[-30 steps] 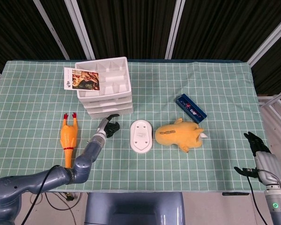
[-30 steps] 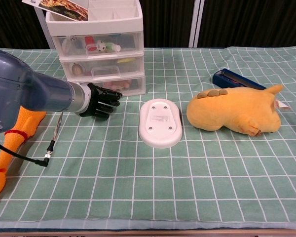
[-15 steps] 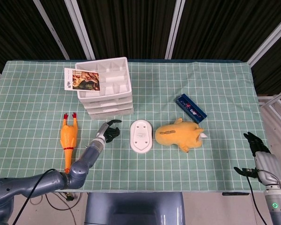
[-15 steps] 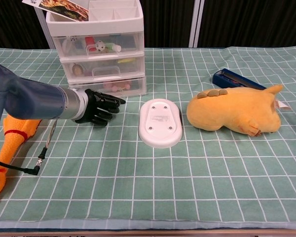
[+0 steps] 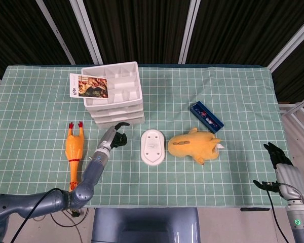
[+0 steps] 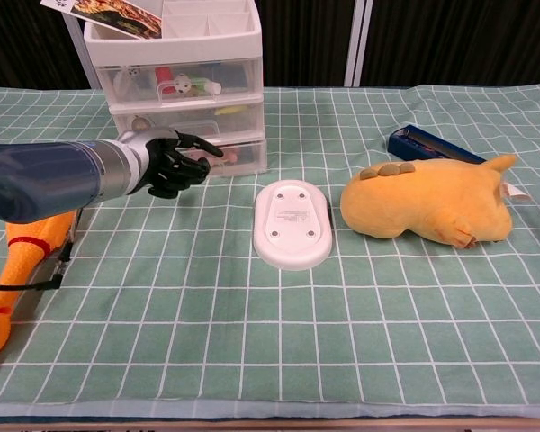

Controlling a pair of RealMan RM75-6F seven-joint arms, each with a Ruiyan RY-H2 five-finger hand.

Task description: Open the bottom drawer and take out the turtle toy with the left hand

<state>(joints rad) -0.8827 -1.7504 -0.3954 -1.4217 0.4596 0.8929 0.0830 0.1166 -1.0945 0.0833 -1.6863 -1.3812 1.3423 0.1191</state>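
A: Where's the turtle toy, and which way does it point?
B: Can't tell; only blurred pinkish shapes show inside the slightly open clear bottom drawer (image 6: 218, 157), left of centre.
A: The left hand (image 6: 169, 160)?
B: Holding nothing, fingers loosely curled, one extended toward that drawer front.
A: Right hand (image 5: 276, 154)?
B: Lower right edge, empty, fingers apart.
A: Farther back?
B: The white plastic three-drawer cabinet (image 6: 175, 40) holds small toys.

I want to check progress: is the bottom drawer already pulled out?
Only slightly: the bottom drawer sticks out a little past those above, the left hand just before it.
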